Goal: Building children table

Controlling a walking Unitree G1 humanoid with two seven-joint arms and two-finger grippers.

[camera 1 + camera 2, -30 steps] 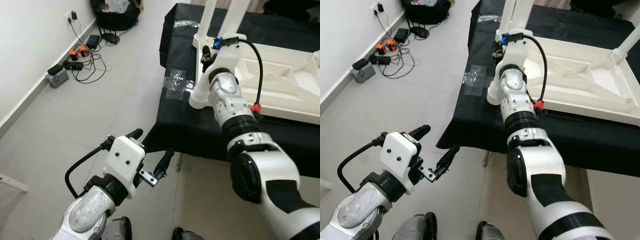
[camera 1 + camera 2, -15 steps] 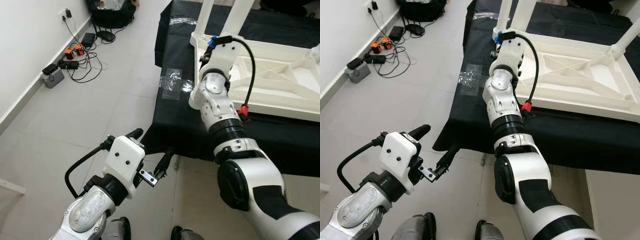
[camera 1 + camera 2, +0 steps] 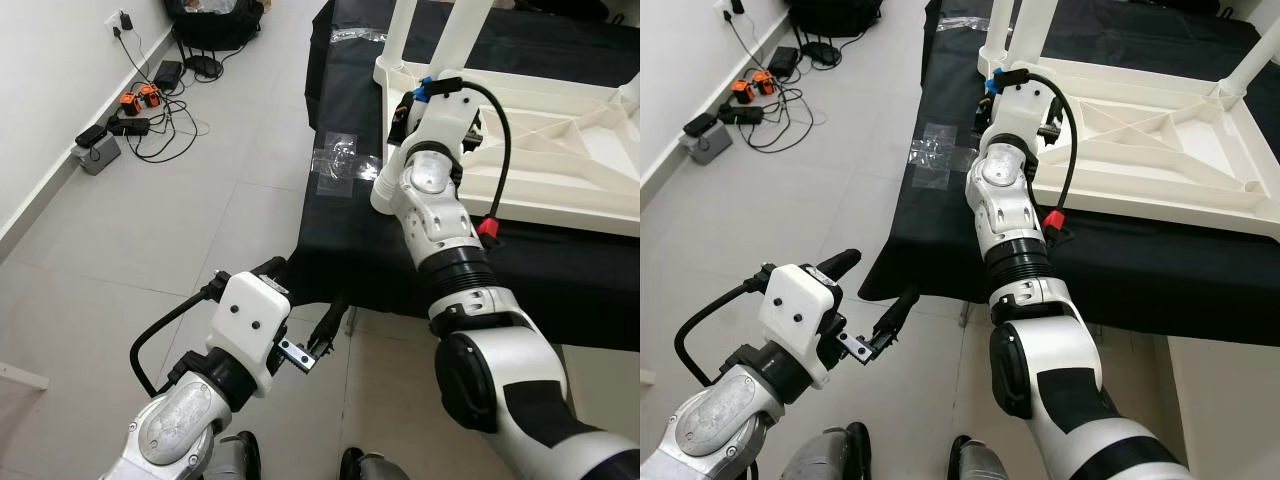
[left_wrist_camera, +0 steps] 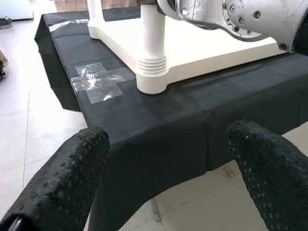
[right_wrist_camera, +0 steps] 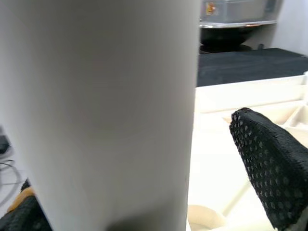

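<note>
Cables and chargers [image 3: 150, 110] are seen in a tangle on the pale tiled floor by the wall, far left. Left gripper [image 3: 325, 330] is held just above table height, short of the draped edge; its two knobbly black fingers [image 4: 67, 178] are spread wide with nothing between them.

A black cloth [image 4: 144, 120], matte and creased, is draped over the work surface, and patches of clear tape [image 4: 98, 82] are stuck near its corner. The white plastic children's table [image 3: 1160, 150] lies on it upside down, with moulded ribs showing across the underside. Round, smooth legs are seated in ridged collars at the near left corner [image 4: 153, 48], at the far left corner and at the far right corner [image 3: 1250, 60]; the fourth corner cannot be made out.

Right gripper [image 5: 144, 192] is placed around a white leg [image 5: 106, 106] at the left end of the table; one dotted finger [image 5: 269, 168] stands clear of the leg, so the grasp appears loose, not yet clamped.

Assembly is judged mostly done; seating or tightening of this leg probably remains.
</note>
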